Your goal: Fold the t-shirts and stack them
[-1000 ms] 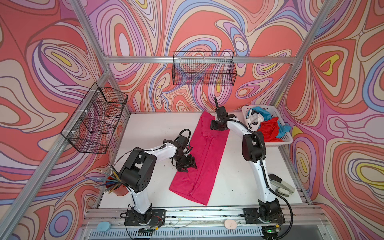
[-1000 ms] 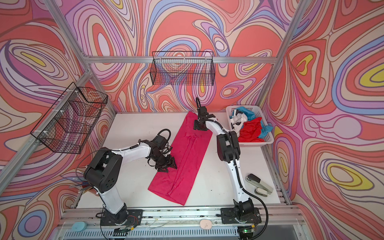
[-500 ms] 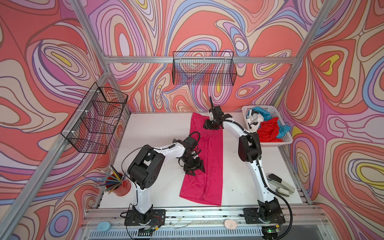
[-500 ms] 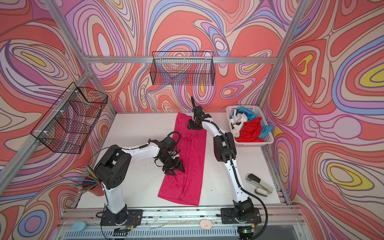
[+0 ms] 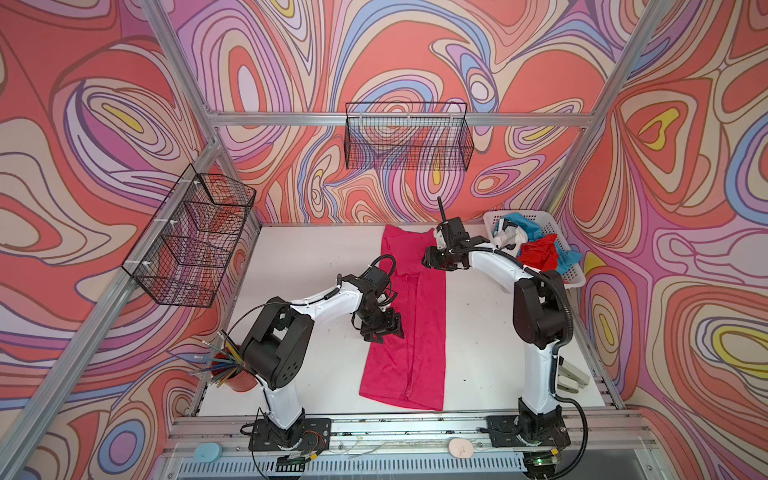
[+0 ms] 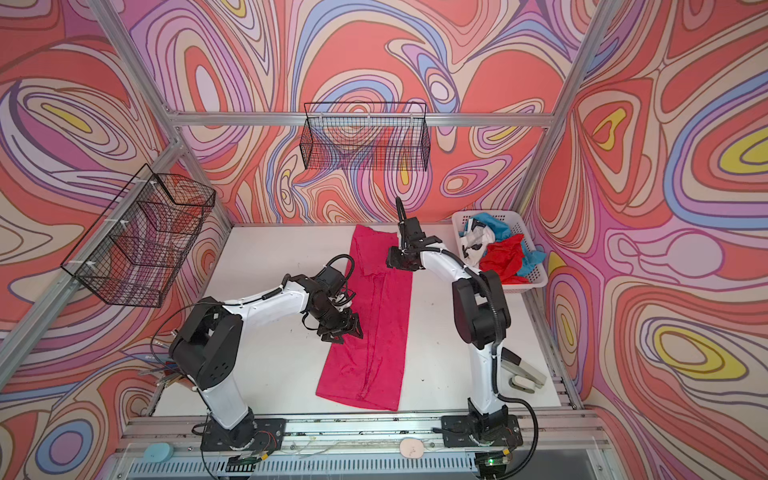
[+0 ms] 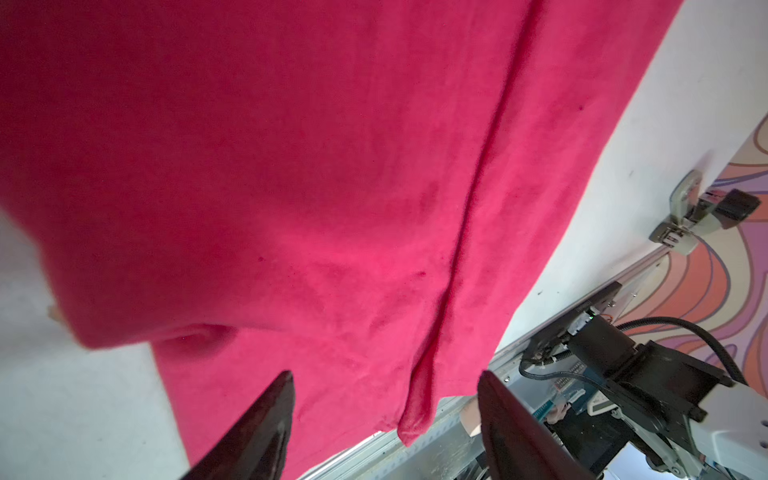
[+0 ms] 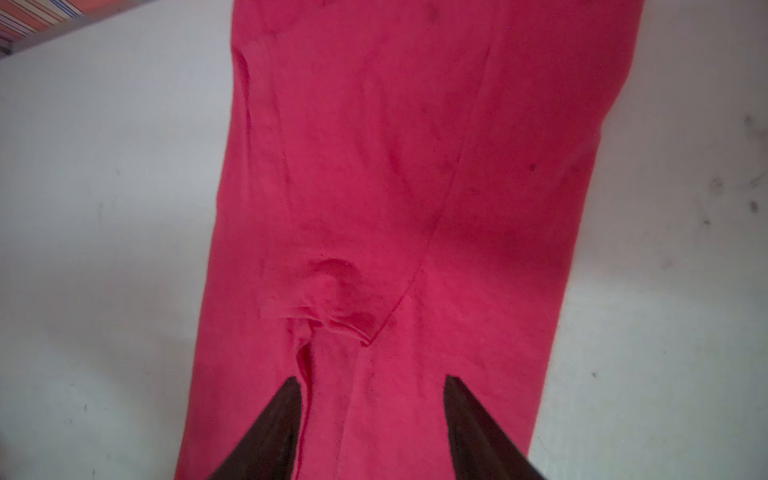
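The table (image 5: 299,266) carries my pink shirt (image 5: 409,324), laid as a long narrow strip down the middle with its sides folded in, running from the back wall toward the front rail. It is thin, soft cloth: light and limp. I expect it to sag and drag if I lift it by one point, and the folded flap could slip open. I judge the best hold is at the two corners of one short end, pinching all layers together, so the strip can be doubled over on itself. The basket (image 5: 575,278) at the back right holds the red shirt (image 5: 538,255), teal shirt (image 5: 519,220) and white shirt (image 5: 509,239), crumpled together and not yet folded.

My left arm comes in from the left with its elbow bent and its wrist turned down at the strip's left edge, about halfway along. My right arm stretches far back, arching over to the strip's far end. My left gripper (image 7: 384,376) sits low over the cloth, jaws apart with nothing between them. My right gripper (image 8: 372,380) likewise gapes empty, near the sleeve hem (image 8: 328,320).
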{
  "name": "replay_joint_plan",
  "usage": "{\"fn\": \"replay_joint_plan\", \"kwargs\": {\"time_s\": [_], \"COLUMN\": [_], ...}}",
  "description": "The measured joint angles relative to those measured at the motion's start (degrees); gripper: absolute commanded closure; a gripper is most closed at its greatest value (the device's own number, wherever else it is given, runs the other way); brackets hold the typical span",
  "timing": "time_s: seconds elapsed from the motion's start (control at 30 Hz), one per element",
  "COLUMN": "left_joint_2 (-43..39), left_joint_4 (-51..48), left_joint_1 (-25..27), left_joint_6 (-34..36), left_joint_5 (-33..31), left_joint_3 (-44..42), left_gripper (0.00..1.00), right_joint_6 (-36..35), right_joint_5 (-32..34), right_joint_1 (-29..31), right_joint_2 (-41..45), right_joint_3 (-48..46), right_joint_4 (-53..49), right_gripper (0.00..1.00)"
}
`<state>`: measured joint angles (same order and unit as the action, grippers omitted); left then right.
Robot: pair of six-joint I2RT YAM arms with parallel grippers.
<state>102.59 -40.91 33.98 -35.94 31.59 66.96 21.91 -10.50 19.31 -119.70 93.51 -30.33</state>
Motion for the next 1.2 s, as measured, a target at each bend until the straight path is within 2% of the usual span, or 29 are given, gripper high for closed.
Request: {"fn": "replay_joint_plan", "kwargs": {"time_s": [0.2,0.47,0.63,0.7,0.8,0.97,1.07,1.2], "left_joint_2": [0.31,-2.05,-6.47,-8.68,-11.58,-14.56,-14.84,-16.26], "left_joint_4": [-0.09,0.0,0.37,0.44,0.68,1.9,2.58,4.35], "left_joint_1": [0.0,-0.39,-0.59,-0.42,0.66,2.19,3.1,4.94], "left_joint_6": [0.61,-0.22,-1.22,-1.88,-3.15,-5.16,-6.1,-7.28], "left_joint_5": [-0.66,-2.36,-2.95,-3.08,-3.28,-3.3,-3.23,-3.19], "left_joint_3": [-3.34,-5.6,-7.34,-9.53,-13.97,-20.74,-22.23,-23.65], "left_gripper": [0.29,0.28,0.29,0.29,0.31,0.32,0.33,0.34], "right_joint_6": [0.22,-0.42,-0.66,-0.61,0.04,4.11,8.61,15.28], "right_joint_5": [0.09,0.7,0.74,0.83,0.48,-0.98,-2.03,-4.13], "right_joint_1": [0.0,0.0,0.0,0.0,0.11,2.08,6.49,14.97], "right_joint_2": [-5.51,-10.27,-8.85,-5.68,3.93,24.06,34.07,40.65], "right_joint_3": [-1.36,5.81,4.68,1.14,-8.61,-27.23,-38.01,-49.46], "right_joint_4": [2.56,3.06,1.62,0.13,-2.19,-4.48,-5.46,-8.31], "right_gripper": [0.42,0.42,0.41,0.41,0.41,0.42,0.42,0.43]}}
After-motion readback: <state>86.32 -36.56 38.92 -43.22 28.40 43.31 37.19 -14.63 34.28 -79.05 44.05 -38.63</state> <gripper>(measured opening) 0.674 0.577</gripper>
